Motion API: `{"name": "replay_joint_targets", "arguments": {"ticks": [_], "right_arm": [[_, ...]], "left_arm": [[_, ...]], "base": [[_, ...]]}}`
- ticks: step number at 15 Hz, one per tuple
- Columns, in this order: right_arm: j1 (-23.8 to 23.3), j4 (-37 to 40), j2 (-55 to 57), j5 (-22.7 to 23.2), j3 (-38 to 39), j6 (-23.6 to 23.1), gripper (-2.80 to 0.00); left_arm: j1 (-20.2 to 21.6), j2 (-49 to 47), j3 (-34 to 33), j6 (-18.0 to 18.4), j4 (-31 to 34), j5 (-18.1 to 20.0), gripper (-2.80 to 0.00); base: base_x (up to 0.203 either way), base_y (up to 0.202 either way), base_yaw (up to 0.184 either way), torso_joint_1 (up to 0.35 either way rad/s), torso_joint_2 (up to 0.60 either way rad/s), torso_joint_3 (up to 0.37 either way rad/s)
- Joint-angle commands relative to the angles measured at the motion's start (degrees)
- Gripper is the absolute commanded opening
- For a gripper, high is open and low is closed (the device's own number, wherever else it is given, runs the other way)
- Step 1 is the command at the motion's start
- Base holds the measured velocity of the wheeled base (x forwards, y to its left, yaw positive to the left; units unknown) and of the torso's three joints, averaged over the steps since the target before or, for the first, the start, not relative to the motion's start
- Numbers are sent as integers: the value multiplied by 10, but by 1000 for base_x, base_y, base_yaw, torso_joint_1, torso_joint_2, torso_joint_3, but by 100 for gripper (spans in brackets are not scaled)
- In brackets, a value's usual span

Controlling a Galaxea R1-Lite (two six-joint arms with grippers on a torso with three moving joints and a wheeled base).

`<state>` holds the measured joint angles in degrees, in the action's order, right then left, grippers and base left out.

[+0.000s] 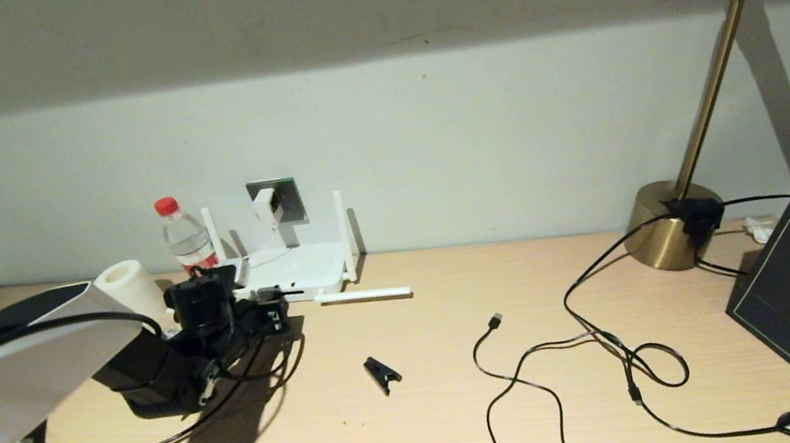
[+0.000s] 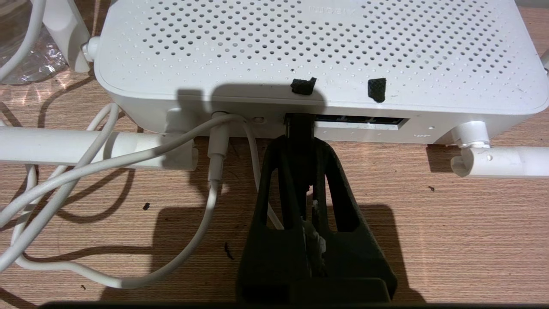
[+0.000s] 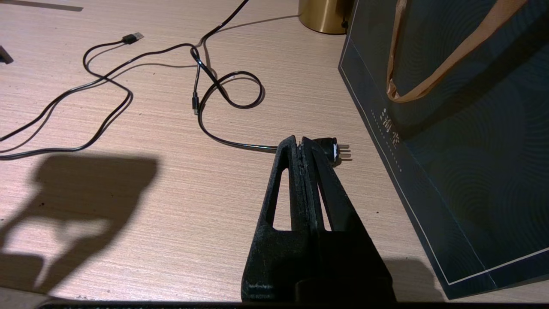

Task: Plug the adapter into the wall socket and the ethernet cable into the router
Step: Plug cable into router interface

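Left hand at the router's ports, adapter already in the wall

The left hand (image 2: 300,133) pinches the thin black ethernet cable's connector (image 2: 299,124) at the port row of the flat white router (image 2: 317,47) on the wooden counter (image 1: 466,369). The small white cube adapter (image 1: 267,207) sits in the grey square wall socket (image 1: 287,191). A clear plastic bottle with a red cap (image 1: 185,237) stands beside the router. The right hand (image 3: 302,143), pressed together and holding nothing, hovers beside a dark paper bag (image 3: 450,141).
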<state>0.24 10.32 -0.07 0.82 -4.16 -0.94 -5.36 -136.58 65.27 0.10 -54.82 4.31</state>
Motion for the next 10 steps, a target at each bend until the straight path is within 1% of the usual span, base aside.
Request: {"name": "replay_joint_targets", "arguments": {"ticks": [1, 10], "right_arm": [[0, 1, 1, 1, 0, 0, -280], [0, 1, 1, 0, 0, 0, -280]], "left_arm": [[0, 0, 0, 0, 0, 0, -280], [0, -5, 1, 0, 0, 0, -280]], "base": [[0, 0, 0, 0, 0, 0], [0, 0, 0, 0, 0, 0]]}}
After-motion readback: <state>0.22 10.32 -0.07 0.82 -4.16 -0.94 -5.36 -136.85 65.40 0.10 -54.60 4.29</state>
